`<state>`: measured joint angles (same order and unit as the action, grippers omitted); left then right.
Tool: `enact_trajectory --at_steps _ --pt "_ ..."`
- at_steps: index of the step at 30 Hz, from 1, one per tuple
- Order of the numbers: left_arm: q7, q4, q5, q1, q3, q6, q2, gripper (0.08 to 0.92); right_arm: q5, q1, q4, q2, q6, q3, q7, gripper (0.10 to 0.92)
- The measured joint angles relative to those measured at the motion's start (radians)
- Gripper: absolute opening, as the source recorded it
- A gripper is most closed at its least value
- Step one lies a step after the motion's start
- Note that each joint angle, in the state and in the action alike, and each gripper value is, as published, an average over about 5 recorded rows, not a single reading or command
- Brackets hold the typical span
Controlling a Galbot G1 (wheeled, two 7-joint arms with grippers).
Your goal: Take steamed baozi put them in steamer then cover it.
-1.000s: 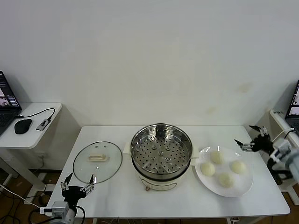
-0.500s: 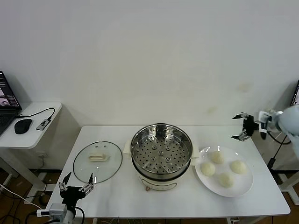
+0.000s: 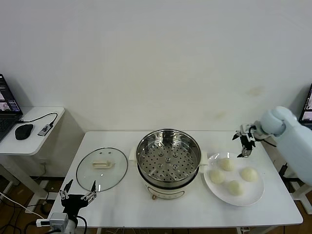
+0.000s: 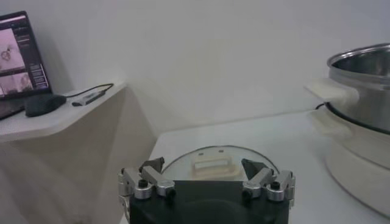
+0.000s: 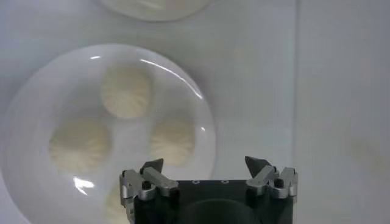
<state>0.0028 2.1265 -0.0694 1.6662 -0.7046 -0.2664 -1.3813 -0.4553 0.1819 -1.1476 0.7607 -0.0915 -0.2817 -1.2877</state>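
Four cream-white baozi (image 3: 225, 164) lie on a white plate (image 3: 249, 195) at the table's right. The steel steamer (image 3: 168, 156) stands uncovered mid-table, its perforated tray bare. The glass cover (image 3: 101, 168) with its cream handle lies flat to the steamer's left. My right gripper (image 3: 243, 142) is open and empty, hovering above the plate's far edge. The right wrist view shows the baozi (image 5: 126, 90) on the plate (image 5: 58, 79) beyond the open right gripper (image 5: 204, 164). My left gripper (image 3: 79, 194) is open and empty at the table's front left, just in front of the cover (image 4: 213, 164).
A side table (image 3: 34, 141) at the far left carries a laptop, a mouse (image 3: 23, 131) and a cable. Another laptop (image 3: 308, 109) sits at the right edge. The steamer (image 4: 359, 73) also shows in the left wrist view.
My right gripper has swung in from the table's right edge, leftward, to above the plate's far side. The left gripper has risen slightly. The baozi, steamer and cover have not moved.
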Motion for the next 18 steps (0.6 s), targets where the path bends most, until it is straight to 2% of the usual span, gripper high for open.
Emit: enact_trajectory --at_steps 18 --pt "0.002 -0.003 0.007 0.007 0.004 -0.001 -0.012 0.823 -0.097 0.072 0.122 0.102 0.022 0.035 0.041 0.823"
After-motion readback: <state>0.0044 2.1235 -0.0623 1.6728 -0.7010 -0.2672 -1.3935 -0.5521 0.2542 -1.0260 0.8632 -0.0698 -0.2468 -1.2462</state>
